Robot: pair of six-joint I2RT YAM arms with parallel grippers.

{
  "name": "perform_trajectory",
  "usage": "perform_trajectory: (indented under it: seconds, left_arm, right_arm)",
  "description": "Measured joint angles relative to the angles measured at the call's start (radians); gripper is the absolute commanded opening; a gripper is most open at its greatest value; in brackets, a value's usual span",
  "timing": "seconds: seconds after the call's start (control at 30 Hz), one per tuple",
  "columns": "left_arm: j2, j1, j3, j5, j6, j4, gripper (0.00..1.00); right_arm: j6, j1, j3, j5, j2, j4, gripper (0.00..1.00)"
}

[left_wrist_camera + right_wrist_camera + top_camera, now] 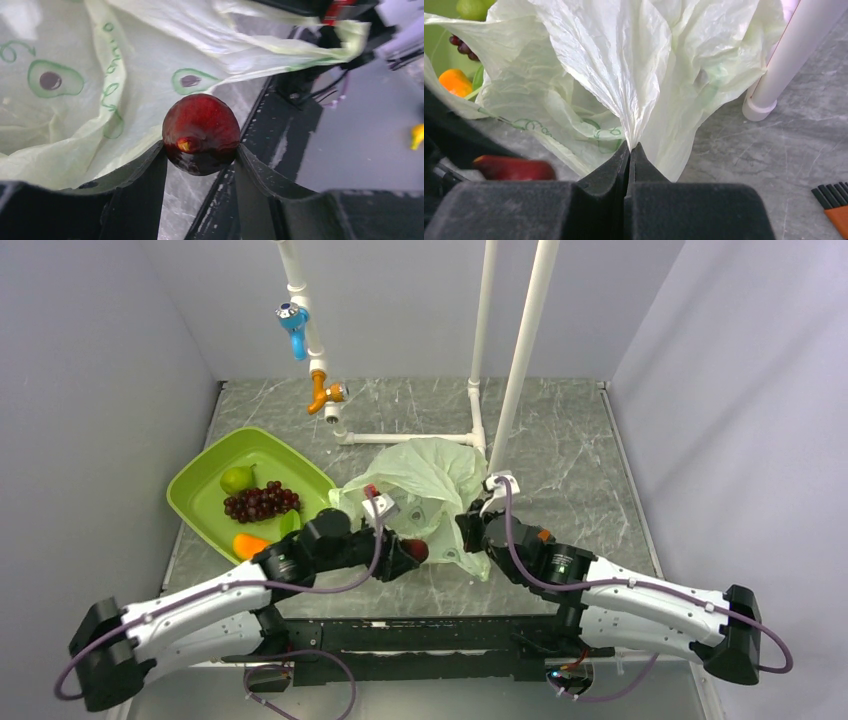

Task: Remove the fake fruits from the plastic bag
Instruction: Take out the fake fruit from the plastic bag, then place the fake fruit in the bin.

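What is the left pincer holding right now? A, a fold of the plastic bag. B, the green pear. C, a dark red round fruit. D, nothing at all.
C: in the left wrist view the left pincer is shut on a dark red round fruit, with the plastic bag behind it.

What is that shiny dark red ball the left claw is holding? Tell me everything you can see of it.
It is a small round toy fruit, dark red and glossy like hard plastic, with a small yellow-orange spot on its near side. The left gripper holds it clamped between two black fingers, one on each side. It sits outside the pale-green plastic bag, close to the bag's edge, over the marbled table. Its underside is hidden.
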Motion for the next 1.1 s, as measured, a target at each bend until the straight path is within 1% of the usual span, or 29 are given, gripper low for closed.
perform_trajectory:
  seconds: [0.07,0.13,0.2,0.3,0.33,0.4,0.47,0.5,0.57,0.67,0.77,0.83,0.93,1.1]
  left_arm:
    - [-0.099,0.000,-0.010,0.023,0.005,-0.028,0.33]
    - [-0.198,-0.001,-0.006,0.010,0.002,-0.062,0.35]
    - [-0.283,-0.002,0.027,-0.072,-0.019,-0.148,0.36]
    - [-0.322,-0.003,0.192,-0.286,-0.076,-0.383,0.34]
    - [-0.310,-0.002,0.276,-0.367,-0.090,-0.477,0.35]
    - [-0.273,-0.001,0.422,-0.512,-0.100,-0.605,0.37]
    - [-0.235,-0.001,0.516,-0.659,-0.104,-0.694,0.39]
    - [-0.211,0.000,0.545,-0.760,-0.114,-0.747,0.39]
    - [-0.153,0.008,0.545,-0.902,-0.143,-0.837,0.39]
    - [-0.050,0.049,0.485,-1.022,-0.198,-0.922,0.42]
    - [0.024,0.137,0.360,-1.060,-0.233,-0.931,0.43]
    - [0.021,0.196,0.298,-1.073,-0.251,-0.937,0.44]
    - [-0.010,0.264,0.252,-1.095,-0.286,-0.935,0.46]
    - [-0.056,0.316,0.187,-1.116,-0.396,-0.936,0.61]
  right_arm:
    - [-0.009,-0.008,0.019,0.014,0.016,-0.002,0.00]
    - [-0.015,-0.015,0.033,0.024,0.038,-0.001,0.00]
    - [-0.019,-0.023,0.035,0.034,0.057,-0.004,0.00]
    - [-0.019,-0.030,0.033,0.032,0.078,-0.017,0.00]
    - [-0.019,-0.030,0.030,0.030,0.080,-0.018,0.00]
    - [-0.018,-0.031,0.017,0.011,0.080,-0.017,0.00]
    - [-0.014,-0.031,0.004,-0.006,0.080,-0.018,0.00]
    - [-0.014,-0.031,-0.001,-0.015,0.080,-0.021,0.00]
    - [-0.013,-0.031,-0.005,-0.029,0.080,-0.027,0.00]
    - [-0.011,-0.031,-0.005,-0.041,0.077,-0.029,0.00]
    - [-0.008,-0.031,-0.005,-0.048,0.077,-0.025,0.00]
    - [-0.007,-0.031,-0.005,-0.050,0.078,-0.017,0.00]
    - [-0.009,-0.031,-0.004,-0.058,0.103,0.004,0.00]
    - [-0.023,-0.031,-0.001,-0.074,0.165,0.027,0.00]
